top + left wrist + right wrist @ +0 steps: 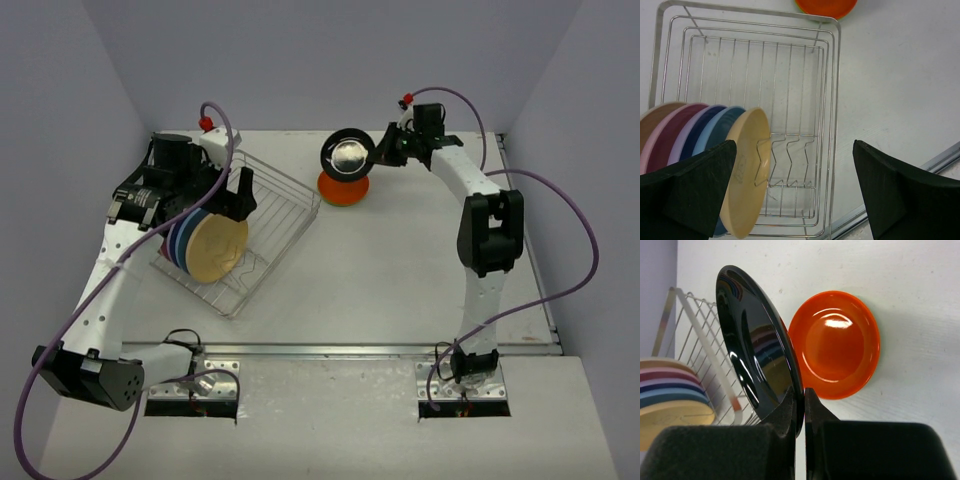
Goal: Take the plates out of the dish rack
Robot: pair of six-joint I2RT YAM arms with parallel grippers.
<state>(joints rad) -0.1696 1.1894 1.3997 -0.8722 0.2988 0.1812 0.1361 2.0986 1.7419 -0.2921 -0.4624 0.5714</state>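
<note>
left gripper (794, 146) spread wide over the wire dish rack (283, 200), upright plates (195, 240) bunched at one end of the rack, cream plate (751, 160) frontmost, blue, lavender and pink behind, orange plate (343, 190) flat on the table (420, 290) just beyond the rack, black plate (349, 155) tilted in the air above it, rim pinched in the right gripper (800, 405)

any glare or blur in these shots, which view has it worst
Right wrist is worst: glare streaks on the black plate and a bright spot on the orange plate, dish rack soft. Top external: the black plate's middle shines pale, light otherwise even. Left wrist: sharp, no strong glare, the left end effector dark.
</note>
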